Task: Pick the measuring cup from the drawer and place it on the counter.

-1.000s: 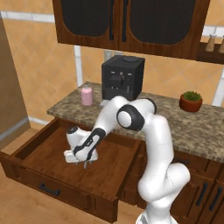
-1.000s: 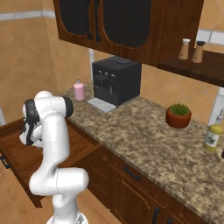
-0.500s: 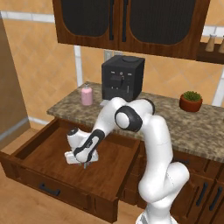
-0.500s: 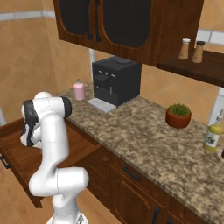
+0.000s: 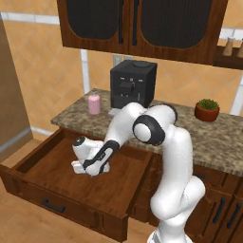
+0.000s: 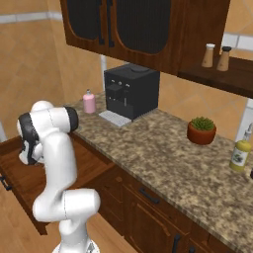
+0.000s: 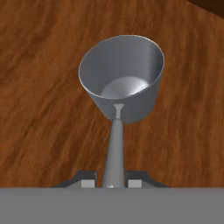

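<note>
Measuring cup [image 7: 120,78] hangs tilted just above the floor of the open drawer [image 5: 52,178], handle running back between the gripper [image 7: 113,180] fingertips, which are closed on it. Best to keep the grip on the handle and go on lifting straight before swinging to the counter [image 5: 223,142].

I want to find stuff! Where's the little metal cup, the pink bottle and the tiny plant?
measuring cup [image 7: 122,76]: hand view, inside of its bowl.
pink bottle [image 5: 94,104]: left base view, middle of its body.
plant [image 6: 201,131]: right base view, on its pot.
</note>
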Motion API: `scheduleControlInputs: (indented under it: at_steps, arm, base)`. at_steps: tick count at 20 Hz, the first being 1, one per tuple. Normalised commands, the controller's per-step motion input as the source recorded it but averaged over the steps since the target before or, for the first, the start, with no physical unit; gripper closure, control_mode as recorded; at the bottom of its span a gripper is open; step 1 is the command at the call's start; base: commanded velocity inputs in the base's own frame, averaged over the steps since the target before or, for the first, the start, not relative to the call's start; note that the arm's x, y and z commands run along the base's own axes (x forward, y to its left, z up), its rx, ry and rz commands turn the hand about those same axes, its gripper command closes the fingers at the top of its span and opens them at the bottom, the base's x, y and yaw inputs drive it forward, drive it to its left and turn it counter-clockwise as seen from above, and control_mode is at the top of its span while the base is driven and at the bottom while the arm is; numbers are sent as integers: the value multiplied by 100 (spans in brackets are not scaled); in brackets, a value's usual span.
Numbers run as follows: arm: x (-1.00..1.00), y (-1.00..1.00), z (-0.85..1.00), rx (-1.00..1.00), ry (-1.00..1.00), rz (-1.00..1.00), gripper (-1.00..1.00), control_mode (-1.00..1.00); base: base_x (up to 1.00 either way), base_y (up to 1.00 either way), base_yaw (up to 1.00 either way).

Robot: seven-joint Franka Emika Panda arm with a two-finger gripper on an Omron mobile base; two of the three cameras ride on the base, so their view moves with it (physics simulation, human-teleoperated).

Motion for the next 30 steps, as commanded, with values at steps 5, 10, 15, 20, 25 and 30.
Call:
scheduleControlInputs:
  at_steps: [5, 10, 15, 20, 25, 30]
  arm:
    - [-24, -59, 100, 2, -51, -16, 100, -100]
    - [2, -58, 100, 0, -36, -21, 100, -100]
    - [54, -42, 100, 1, -16, -30, 100, -100]
    - [94, -80, 62, 1, 12, -28, 100, -100]
    - [47, -89, -12, 0, 8, -12, 100, -100]
    - [17, -83, -40, 0, 0, 2, 100, -100]
  base:
    - [0, 0, 0]
    - [0, 0, 0]
    - [0, 0, 0]
    - [0, 0, 0]
    - [0, 0, 0]
    - [0, 0, 0]
